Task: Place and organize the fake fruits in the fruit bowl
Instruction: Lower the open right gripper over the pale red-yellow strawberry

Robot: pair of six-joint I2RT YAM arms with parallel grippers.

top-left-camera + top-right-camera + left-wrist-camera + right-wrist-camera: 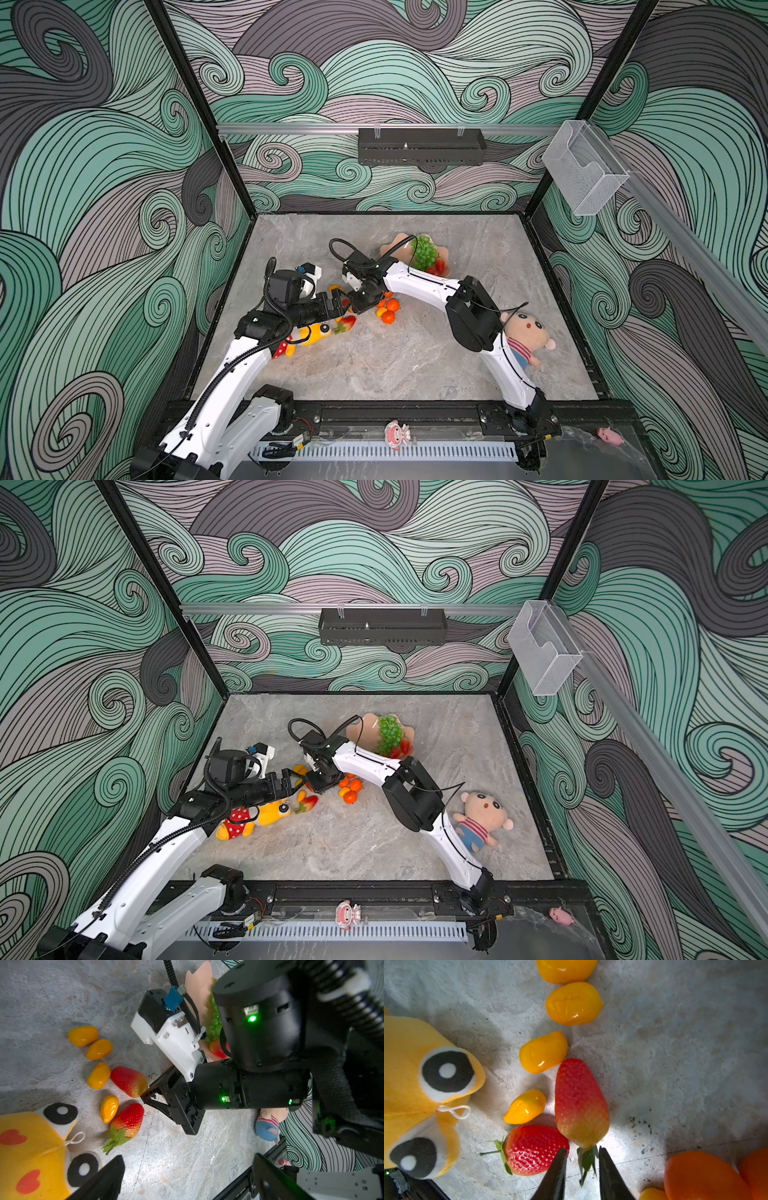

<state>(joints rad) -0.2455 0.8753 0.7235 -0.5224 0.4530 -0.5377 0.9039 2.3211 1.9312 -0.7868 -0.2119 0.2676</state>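
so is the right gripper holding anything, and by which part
Nothing looks gripped yet: the right gripper straddles the green leafy top of a strawberry, with its jaws apart and not clamped on it.

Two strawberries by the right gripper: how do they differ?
Grip: the long strawberry has its leafy end between the fingers of the right gripper; the side strawberry lies outside them, beside one finger. Pose: the long strawberry's leaves point at the gripper; the side strawberry's point toward the yellow plush. Shared: both glossy red, on the table.
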